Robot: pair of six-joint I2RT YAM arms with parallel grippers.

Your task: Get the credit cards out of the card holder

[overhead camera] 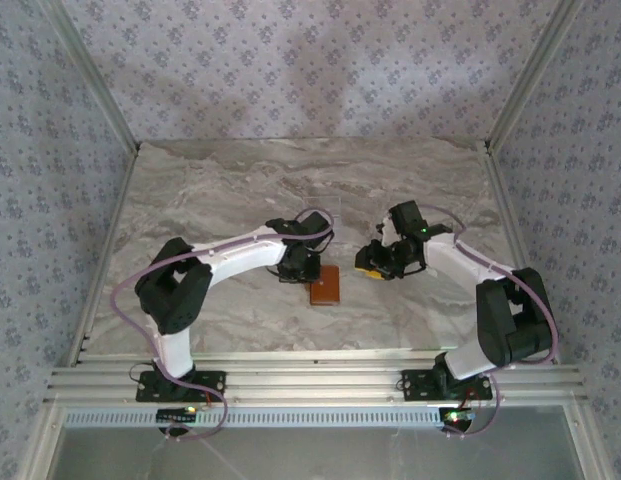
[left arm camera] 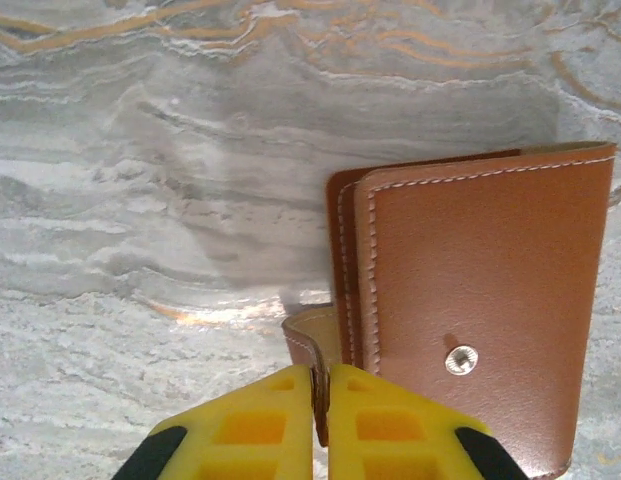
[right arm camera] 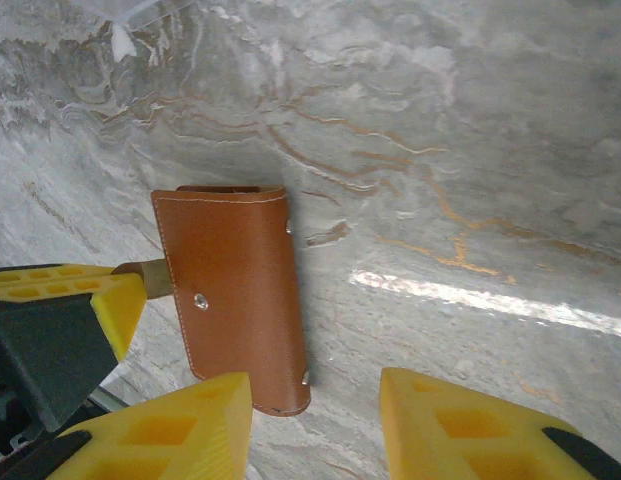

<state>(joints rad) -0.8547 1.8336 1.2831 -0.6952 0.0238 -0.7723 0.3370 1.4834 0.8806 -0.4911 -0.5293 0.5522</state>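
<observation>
Left claw (left arm camera: pixel 321 385) clenched on side strap (left arm camera: pixel 312 335) of card holder (left arm camera: pixel 480 300). Holder shut, flat on desk (overhead camera: pixel 240 190), middle, toward near edge, long axis near-to-far. Right claw (right arm camera: pixel 315 390) released, empty, just right of holder. Cards presumably tucked inside.

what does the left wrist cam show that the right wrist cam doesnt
Left wrist view: the left hand seen from behind, its yellow fingers pinched shut on a tan flap at the card holder's edge, with a second leather layer peeking out along that side.
Right wrist view: the right hand, its fingers standing wide apart, open, by the holder's near end.
Both: the closed brown holder lying flat on the marble table, its snap stud facing up, and the left hand gripping the flap.
</observation>
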